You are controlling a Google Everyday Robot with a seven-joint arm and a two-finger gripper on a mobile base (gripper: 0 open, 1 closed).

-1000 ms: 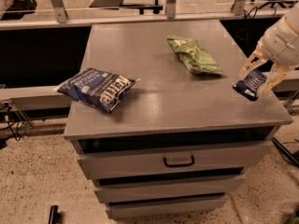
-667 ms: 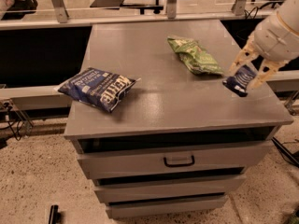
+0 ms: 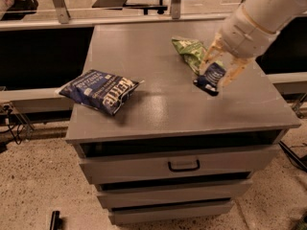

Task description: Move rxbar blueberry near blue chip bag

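Desk [image 3: 163,114] unchanged: blue chip bag [image 3: 100,91] lies at left front, green chip bag [image 3: 188,51] at right rear. Gripper [image 3: 216,75] has travelled left from the desk's right edge and now sits just in front of the green bag, fingers clamped on the rxbar blueberry [image 3: 210,80], held tilted well above the surface. Carry under way; bar well apart from the blue bag, so most of the traverse remains.
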